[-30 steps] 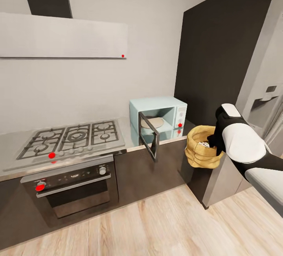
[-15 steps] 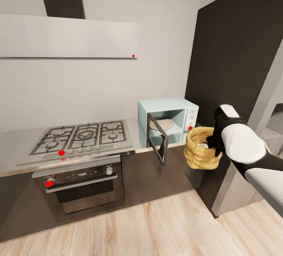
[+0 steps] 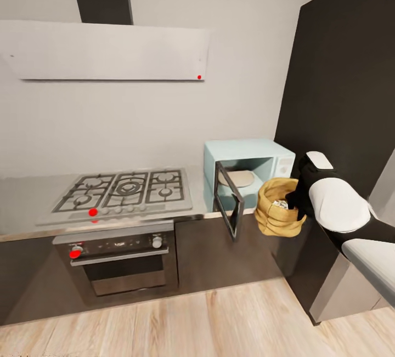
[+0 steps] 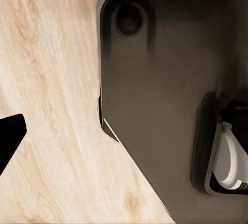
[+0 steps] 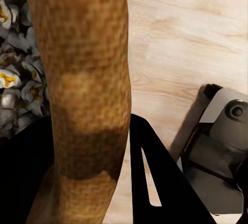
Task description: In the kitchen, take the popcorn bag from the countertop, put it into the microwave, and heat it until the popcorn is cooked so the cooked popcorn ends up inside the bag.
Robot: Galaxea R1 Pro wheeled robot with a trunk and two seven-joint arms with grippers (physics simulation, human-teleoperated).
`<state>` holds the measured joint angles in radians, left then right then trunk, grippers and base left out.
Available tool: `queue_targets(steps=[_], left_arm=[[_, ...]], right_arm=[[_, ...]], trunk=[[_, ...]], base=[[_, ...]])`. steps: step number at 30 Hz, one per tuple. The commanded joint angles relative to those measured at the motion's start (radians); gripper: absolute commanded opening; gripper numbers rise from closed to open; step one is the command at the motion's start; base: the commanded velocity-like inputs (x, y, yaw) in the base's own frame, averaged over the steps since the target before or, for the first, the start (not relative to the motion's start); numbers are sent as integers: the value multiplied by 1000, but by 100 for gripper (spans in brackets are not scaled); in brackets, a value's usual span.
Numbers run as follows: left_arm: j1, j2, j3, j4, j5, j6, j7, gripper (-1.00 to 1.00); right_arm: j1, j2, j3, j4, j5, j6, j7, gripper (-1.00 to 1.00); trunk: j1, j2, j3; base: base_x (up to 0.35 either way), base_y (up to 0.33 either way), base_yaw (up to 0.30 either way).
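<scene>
Head view, from the left: a gas hob (image 3: 127, 190) with black grates is set into the grey countertop (image 3: 27, 203), with a black built-in oven (image 3: 122, 258) under it and a pale hood (image 3: 109, 51) on the wall above. Further right on the worktop stands the mint-blue microwave (image 3: 248, 165), its dark glass door (image 3: 229, 206) swung open toward the room and a pale round plate (image 3: 236, 178) inside. Just right of the door the popcorn bag (image 3: 278, 214) hangs in the air, off the counter and in front of the dark cabinets. The right gripper (image 3: 294, 199) is clenched on the bag's rolled rim; in the right wrist view the yellow rim (image 5: 85, 95) runs between the black fingers (image 5: 155, 182), with whitish popcorn (image 5: 15, 79) beside it. Whether the left gripper's fingers (image 4: 9, 136) are released or clenched cannot be told; they hang over the wooden floor (image 4: 51, 79)
</scene>
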<state>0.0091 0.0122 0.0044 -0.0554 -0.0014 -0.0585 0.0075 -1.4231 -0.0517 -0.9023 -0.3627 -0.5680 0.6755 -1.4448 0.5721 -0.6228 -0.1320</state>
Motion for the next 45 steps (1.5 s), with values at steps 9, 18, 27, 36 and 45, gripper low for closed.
queue_targets(steps=[9,18,27,36,45], left_arm=[[0,0,0,-1,0,-1,0,100],[0,-1,0,-1,0,-1,0,100],[0,0,0,-1,0,-1,0,100],[0,0,0,-1,0,-1,1,100],[0,-1,0,-1,0,-1,0,100]], right_arm=[[0,-1,0,-1,-7,11,-7,-100],[0,-1,0,-1,-7,12,-9,-100],[0,0,0,-1,-7,12,-9,-100],[0,0,0,-1,-7,12,-9,-100],[0,0,0,0,-7,12,-9,-100]], trunk=[[1,-1,-2],[1,-1,-2],[1,-1,-2],[1,-1,-2],[1,-1,-2]], base=[[122,-270,41],[37,-272,33],[0,-247,177],[0,-122,184],[17,-42,195]])
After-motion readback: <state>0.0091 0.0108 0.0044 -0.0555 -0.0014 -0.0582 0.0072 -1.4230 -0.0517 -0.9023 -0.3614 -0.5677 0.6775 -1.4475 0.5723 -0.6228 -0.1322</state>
